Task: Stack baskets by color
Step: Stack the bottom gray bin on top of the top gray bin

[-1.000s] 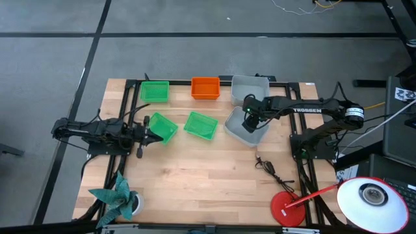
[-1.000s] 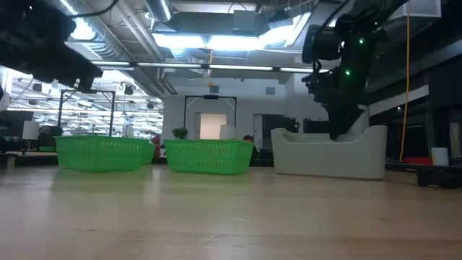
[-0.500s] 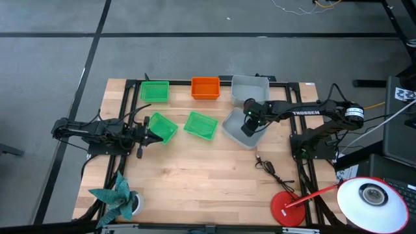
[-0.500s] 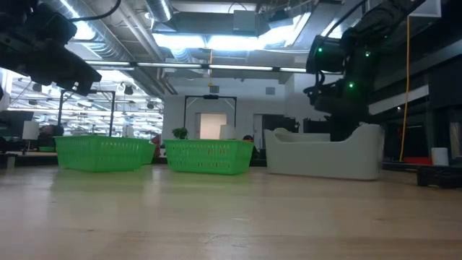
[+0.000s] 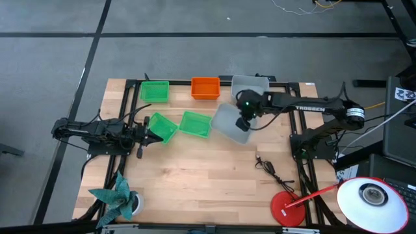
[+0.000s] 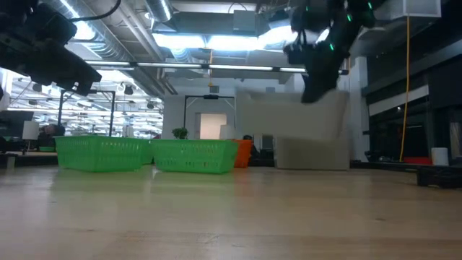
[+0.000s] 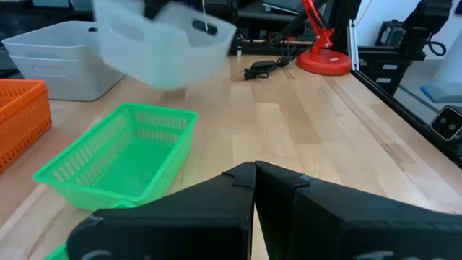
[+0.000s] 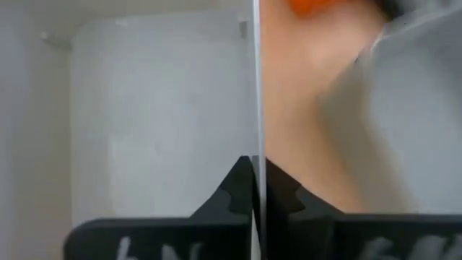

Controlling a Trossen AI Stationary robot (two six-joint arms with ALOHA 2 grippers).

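Our right tool pinched on grey basket wall, basket lifted over worktop beside green basket. Left tool shut, empty. We risk one-wall grip slipping, basket swinging.

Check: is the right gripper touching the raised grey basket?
Touching: the right wrist view shows the right gripper shut on the grey basket's wall.

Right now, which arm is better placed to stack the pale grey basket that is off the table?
Right. Its gripper is shut on the lifted translucent pale grey plastic basket, beside the other grey basket. The left gripper waits shut by a green perforated basket.
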